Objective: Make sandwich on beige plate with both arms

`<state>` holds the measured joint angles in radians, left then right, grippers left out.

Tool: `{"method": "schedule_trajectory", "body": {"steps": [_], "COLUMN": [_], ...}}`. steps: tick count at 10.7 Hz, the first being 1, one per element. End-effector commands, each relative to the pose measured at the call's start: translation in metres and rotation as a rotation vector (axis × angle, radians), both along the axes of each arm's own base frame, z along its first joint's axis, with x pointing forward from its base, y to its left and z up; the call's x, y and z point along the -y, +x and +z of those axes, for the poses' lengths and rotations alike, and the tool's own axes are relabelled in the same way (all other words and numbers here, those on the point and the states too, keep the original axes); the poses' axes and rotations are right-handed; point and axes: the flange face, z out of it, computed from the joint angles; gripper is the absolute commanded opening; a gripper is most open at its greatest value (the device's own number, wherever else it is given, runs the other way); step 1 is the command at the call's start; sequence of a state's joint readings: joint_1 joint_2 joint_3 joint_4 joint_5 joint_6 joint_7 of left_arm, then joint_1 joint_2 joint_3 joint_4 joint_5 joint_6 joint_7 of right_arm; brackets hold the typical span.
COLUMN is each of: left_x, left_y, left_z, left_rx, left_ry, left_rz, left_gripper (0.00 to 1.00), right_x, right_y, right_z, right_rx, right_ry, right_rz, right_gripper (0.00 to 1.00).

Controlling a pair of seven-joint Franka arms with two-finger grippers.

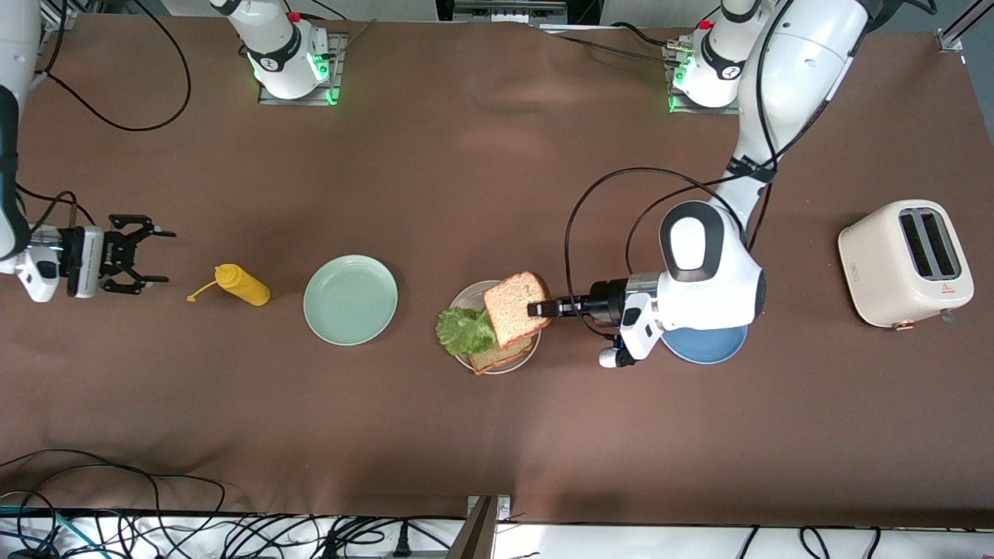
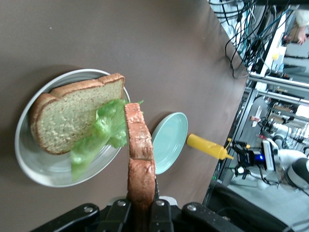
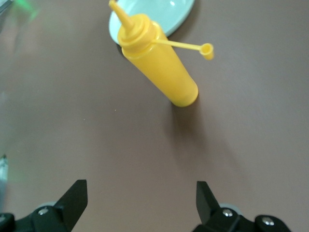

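The beige plate [image 1: 468, 295] sits mid-table and holds one bread slice [image 1: 501, 359] with a green lettuce leaf [image 1: 464, 330] on it. My left gripper [image 1: 539, 308] is shut on the edge of a second bread slice [image 1: 515, 307] and holds it tilted over the plate. In the left wrist view the held slice [image 2: 140, 159] stands edge-on between the fingers [image 2: 163, 215], above the plate [image 2: 29, 164], the lower slice [image 2: 72, 116] and the lettuce [image 2: 104, 130]. My right gripper [image 1: 151, 256] is open and empty, moving at the right arm's end of the table; it also shows in the right wrist view [image 3: 140, 193].
A yellow mustard bottle [image 1: 243, 284] stands beside the right gripper, and shows in the right wrist view [image 3: 157, 60]. A mint green plate [image 1: 350, 299] sits between bottle and beige plate. A blue plate [image 1: 707, 347] lies under the left wrist. A cream toaster [image 1: 905, 262] stands at the left arm's end.
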<state>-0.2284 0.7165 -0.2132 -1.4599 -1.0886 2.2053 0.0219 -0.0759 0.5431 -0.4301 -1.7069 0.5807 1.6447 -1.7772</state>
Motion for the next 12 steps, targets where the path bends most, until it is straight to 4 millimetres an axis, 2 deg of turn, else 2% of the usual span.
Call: {"method": "schedule_trajectory", "body": {"steps": [1, 4, 6, 9, 11, 12], "left_x": [0.017, 0.037, 0.05, 0.046, 0.042, 0.041], "left_y": [0.005, 0.002, 0.0, 0.002, 0.004, 0.005], "left_z": [-0.004, -0.026, -0.044, -0.062, -0.083, -0.084], "left_rx": [0.001, 0.038, 0.037, 0.051, 0.071, 0.071], "left_ry": [-0.054, -0.108, -0.102, -0.094, -0.086, -0.086], "left_rz": [0.053, 0.077, 0.094, 0.085, 0.07, 0.072], "left_gripper": [0.0, 0.0, 0.0, 0.0, 0.0, 0.0], "right_x": [-0.017, -0.063, -0.09, -0.119, -0.14, -0.148], "right_y": [-0.002, 0.008, 0.004, -0.016, -0.033, -0.036], "right_z": [0.06, 0.122, 0.162, 0.23, 0.265, 0.28], "right_rx": [-0.111, -0.177, -0.211, -0.23, -0.287, -0.271], "right_ry": [-0.172, -0.382, -0.505, -0.663, -0.71, -0.726], "right_rz": [-0.157, -0.303, -0.453, -0.714, -0.934, -0.995], "right_gripper": [1.0, 1.0, 1.0, 1.0, 1.0, 1.0]}}
